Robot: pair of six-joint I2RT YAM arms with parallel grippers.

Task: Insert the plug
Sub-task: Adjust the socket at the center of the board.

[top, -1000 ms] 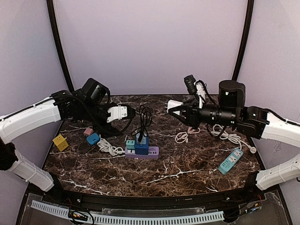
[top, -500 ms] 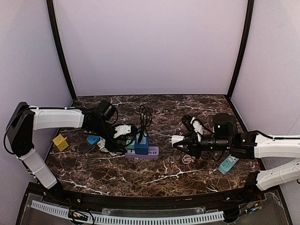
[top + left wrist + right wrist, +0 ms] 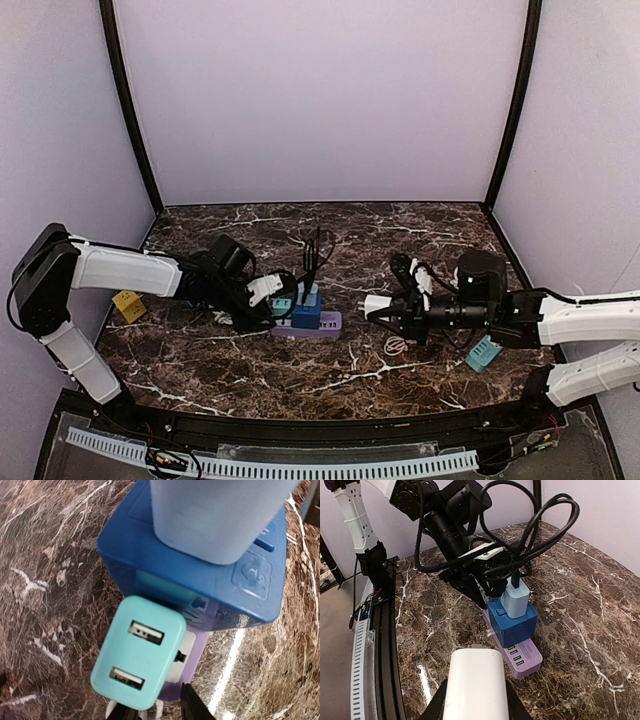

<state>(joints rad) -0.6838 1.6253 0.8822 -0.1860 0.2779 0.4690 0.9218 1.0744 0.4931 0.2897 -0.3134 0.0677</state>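
Note:
A purple power strip lies mid-table, carrying a blue cube adapter with a pale blue charger on top. A teal USB adapter sits on its left end. My left gripper stands at that end, jaws narrowed around the strip, one fingertip against its side and the other hidden under the teal adapter. My right gripper is shut on a white plug, held low to the right of the strip.
Black cable loops up behind the cube. A coiled white cord and a teal power strip lie under the right arm. A yellow block sits at the left edge.
The left arm dropped down to the strip's left end and its jaws closed in. The right arm came down, bringing the white plug lower.

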